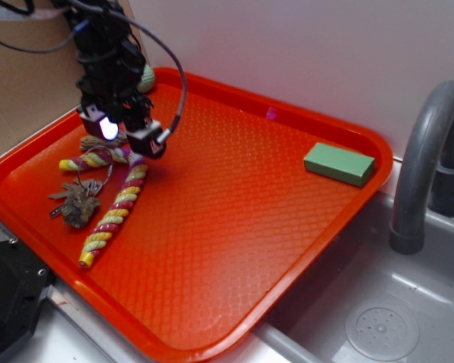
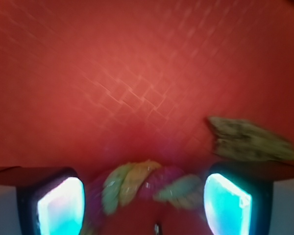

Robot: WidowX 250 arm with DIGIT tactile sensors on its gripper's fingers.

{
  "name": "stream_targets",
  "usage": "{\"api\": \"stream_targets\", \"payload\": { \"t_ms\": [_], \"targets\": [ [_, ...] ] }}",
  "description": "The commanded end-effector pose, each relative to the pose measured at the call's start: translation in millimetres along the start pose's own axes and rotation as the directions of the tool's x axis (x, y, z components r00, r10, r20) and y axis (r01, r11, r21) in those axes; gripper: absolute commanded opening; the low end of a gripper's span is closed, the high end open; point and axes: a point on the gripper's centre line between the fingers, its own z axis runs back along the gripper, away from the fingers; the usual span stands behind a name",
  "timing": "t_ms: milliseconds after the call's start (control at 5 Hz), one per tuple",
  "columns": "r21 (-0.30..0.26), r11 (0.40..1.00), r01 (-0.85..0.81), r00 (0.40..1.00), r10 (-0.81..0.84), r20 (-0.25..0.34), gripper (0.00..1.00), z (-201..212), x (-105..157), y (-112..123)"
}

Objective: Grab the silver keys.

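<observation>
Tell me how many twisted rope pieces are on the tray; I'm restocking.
1. One bent rope lies with its short arm under the tool; its longer arm runs diagonally beside the keys. None appear hidden.

1. In front of me is a big red plastic tray [image 1: 234,249] with a bumpy criss-cross floor and a raised rim.
2. Behind the tray stands a plain pale wall [image 1: 303,53]. It looks a little pink.
3. On my far left is a flat brown cardboard sheet [image 1: 23,91], leaning up beside the wall.
4. To the right of the tray is a grey metal sink [image 1: 378,302] with a round drain [image 1: 382,329] full of small holes.
5. A curved grey tap [image 1: 424,159] bends over the sink.
6. The light is soft, and a pink glow falls on the tray.
7. My close view is blurry and shows mostly red tray floor [image 2: 137,73].
</observation>
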Motion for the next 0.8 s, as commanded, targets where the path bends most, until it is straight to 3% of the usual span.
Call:
{"api": "stream_targets", "payload": {
  "t_ms": [0, 600],
  "targets": [
    [-0.022, 1.000, 0.001, 0.992, 0.001, 0.125, 1.00, 38.3, -8.7, 4.1],
    [0.022, 1.000, 0.021, 0.998, -0.022, 0.064, 1.00, 11.7, -32.4, 2.4]
  ]
}}
